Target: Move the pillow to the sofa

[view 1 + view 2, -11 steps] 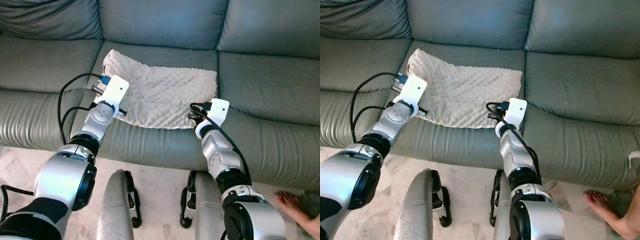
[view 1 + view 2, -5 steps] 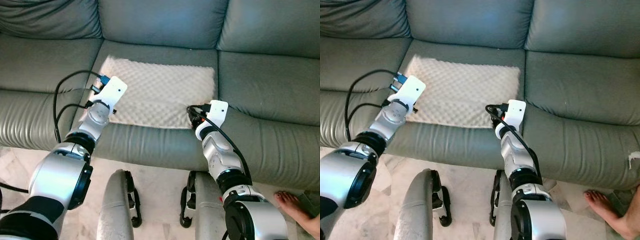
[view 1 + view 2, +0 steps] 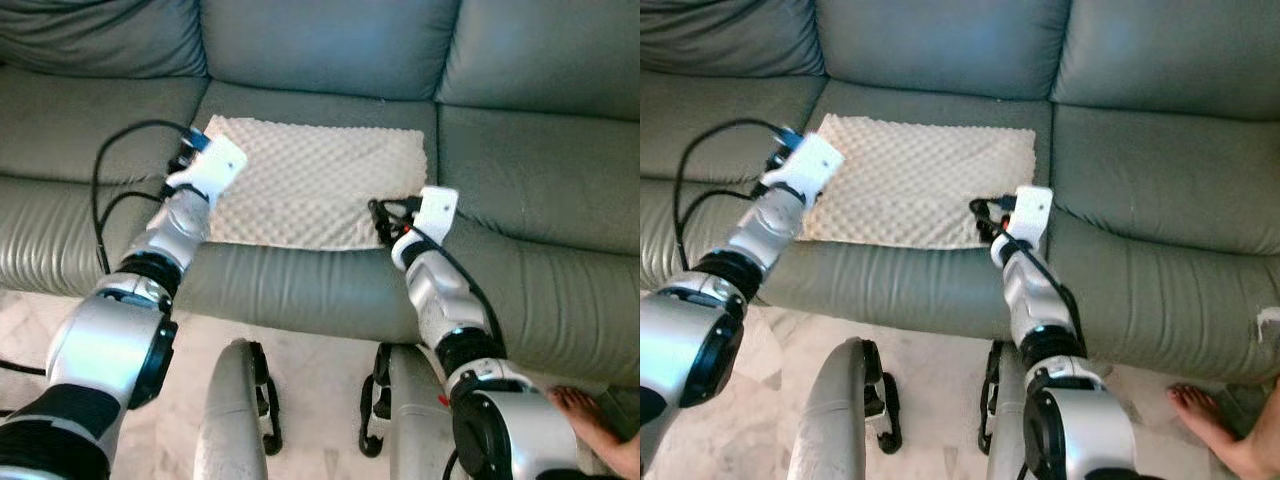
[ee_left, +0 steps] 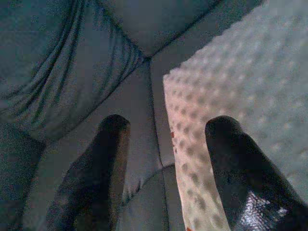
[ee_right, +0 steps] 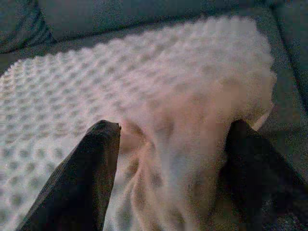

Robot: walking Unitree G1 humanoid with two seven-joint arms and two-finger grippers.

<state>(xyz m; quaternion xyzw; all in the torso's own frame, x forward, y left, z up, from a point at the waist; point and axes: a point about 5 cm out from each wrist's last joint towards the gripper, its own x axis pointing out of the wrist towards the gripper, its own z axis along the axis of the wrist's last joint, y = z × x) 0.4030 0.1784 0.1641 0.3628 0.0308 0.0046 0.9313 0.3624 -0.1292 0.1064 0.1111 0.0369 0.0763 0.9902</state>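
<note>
Plainly, the cream dimpled pillow (image 3: 315, 195) lies flat on the grey sofa's (image 3: 520, 180) middle seat. It looks light, soft and floppy; corners suit gripping. The left tool (image 4: 166, 168) is spread astride one corner, the right tool (image 5: 171, 159) spread around bunched fabric.

The pillow (image 3: 315, 185) lies on the sofa (image 3: 520, 170) seat, between the left gripper (image 4: 166, 144) and right gripper (image 5: 171, 144).
</note>
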